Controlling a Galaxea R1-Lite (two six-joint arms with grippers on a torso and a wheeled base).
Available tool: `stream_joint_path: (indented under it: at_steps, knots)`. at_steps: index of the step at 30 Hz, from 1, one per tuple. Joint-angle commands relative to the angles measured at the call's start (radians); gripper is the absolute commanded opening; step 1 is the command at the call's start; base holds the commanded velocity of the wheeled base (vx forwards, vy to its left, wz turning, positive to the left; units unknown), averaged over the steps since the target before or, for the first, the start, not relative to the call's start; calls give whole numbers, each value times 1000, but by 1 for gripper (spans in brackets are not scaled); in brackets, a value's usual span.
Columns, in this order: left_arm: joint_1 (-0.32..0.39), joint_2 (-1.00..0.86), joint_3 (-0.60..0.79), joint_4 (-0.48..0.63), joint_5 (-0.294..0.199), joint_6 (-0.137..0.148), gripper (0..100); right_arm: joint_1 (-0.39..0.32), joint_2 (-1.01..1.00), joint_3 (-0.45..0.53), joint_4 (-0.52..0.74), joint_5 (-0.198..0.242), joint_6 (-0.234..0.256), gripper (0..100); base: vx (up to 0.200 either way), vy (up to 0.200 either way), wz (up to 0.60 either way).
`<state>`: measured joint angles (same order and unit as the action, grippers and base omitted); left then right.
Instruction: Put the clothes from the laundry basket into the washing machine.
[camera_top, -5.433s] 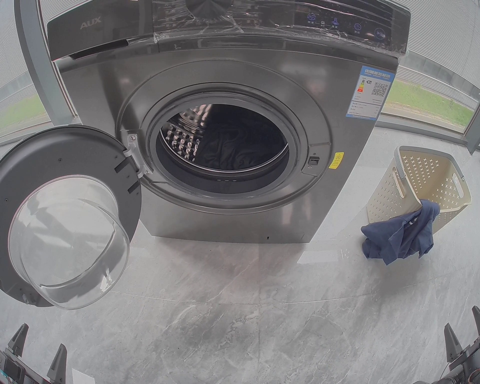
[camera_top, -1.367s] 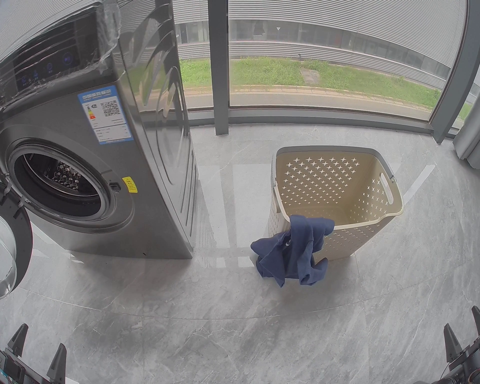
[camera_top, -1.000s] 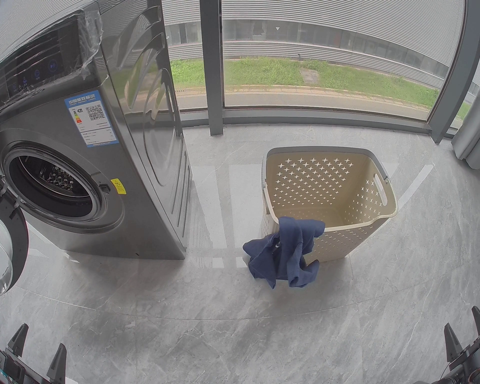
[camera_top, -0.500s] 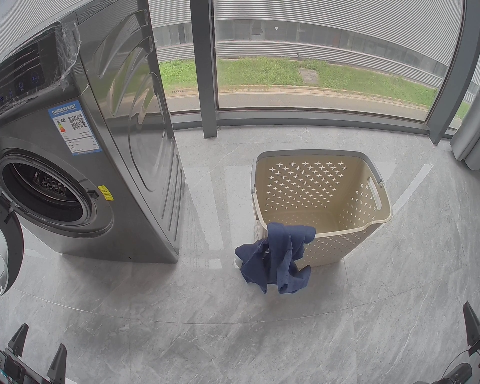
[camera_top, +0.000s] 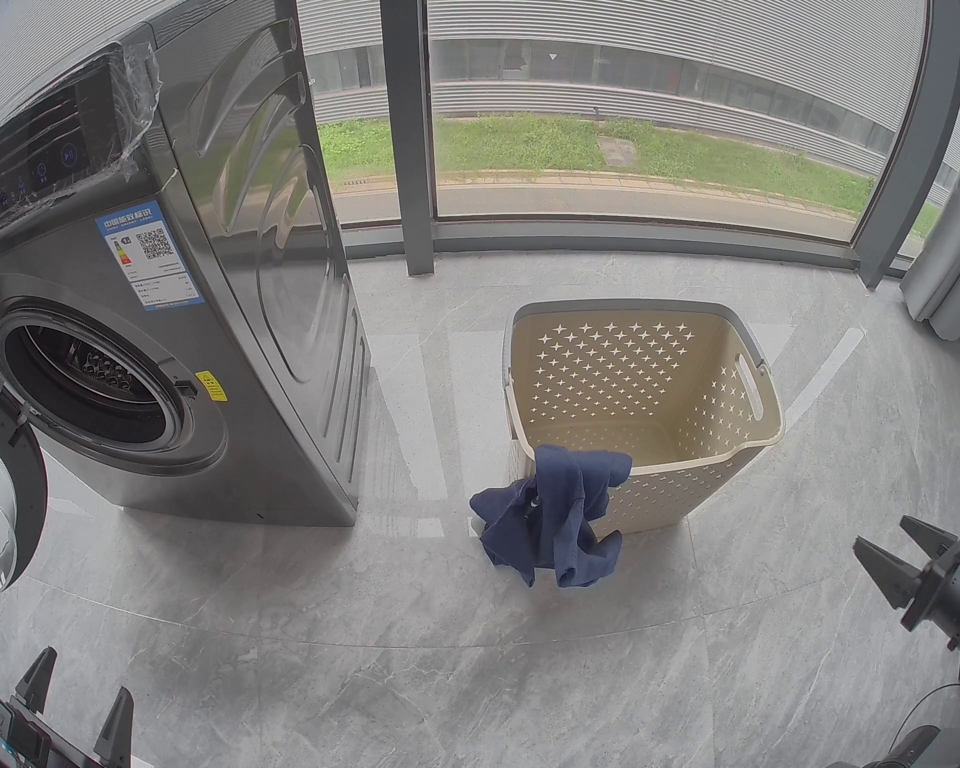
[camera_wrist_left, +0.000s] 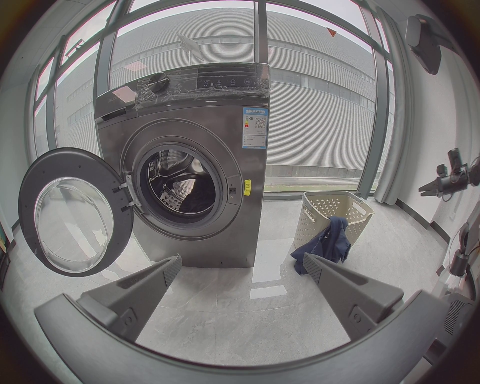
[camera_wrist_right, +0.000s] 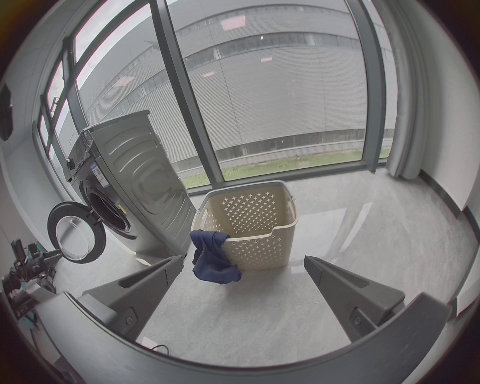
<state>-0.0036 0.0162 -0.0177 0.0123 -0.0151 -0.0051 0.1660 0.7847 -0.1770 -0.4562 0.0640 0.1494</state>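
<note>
At the right edge of the head view, the right gripper (camera_top: 880, 533): fingers spread wide, nothing between them, poised over bare floor. In the lower left corner, the left gripper (camera_top: 83, 672), likewise released and empty, fingertips pointing up. From the left wrist view, the same wide gap of the left gripper (camera_wrist_left: 240, 257), and likewise from the right wrist view for the right gripper (camera_wrist_right: 241, 258). Underneath and all around, a glossy grey marble-look tiled floor (camera_top: 400, 680), with open room between both grippers and the work. At centre, a navy blue garment (camera_top: 555, 510) draped over the near rim of the cream perforated laundry basket (camera_top: 640, 306), mostly hanging outside and reaching the floor. Basket upright, well apart from the grey front-loading washing machine (camera_top: 270, 250) in the upper left. Round door (camera_top: 15, 500) swung open at the left edge, drum opening (camera_top: 90, 385) unobstructed. Behind, floor-to-ceiling windows (camera_top: 640, 120) with a dark frame post (camera_top: 405, 140); a curtain (camera_top: 935, 280) at the far right.
</note>
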Motion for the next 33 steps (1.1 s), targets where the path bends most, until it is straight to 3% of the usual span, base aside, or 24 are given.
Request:
stream_joint_path:
  at_steps: [1,4,11,17,33]
  knots:
    - [1,-16,12,0,0,1,100,129,513,-22,-265,-4,59,100,0,0,0]
    - [1,-16,12,0,0,1,100,155,593,-35,-311,-13,61,100,0,0,0]
    - [1,-16,12,0,0,1,100,219,778,-91,-464,-84,98,100,0,0,0]
    - [1,-16,12,0,0,-1,100,256,895,-145,-533,-148,101,100,0,0,0]
    - [-1,-15,12,0,0,-1,100,287,1085,-311,-541,-158,125,100,0,0,0]
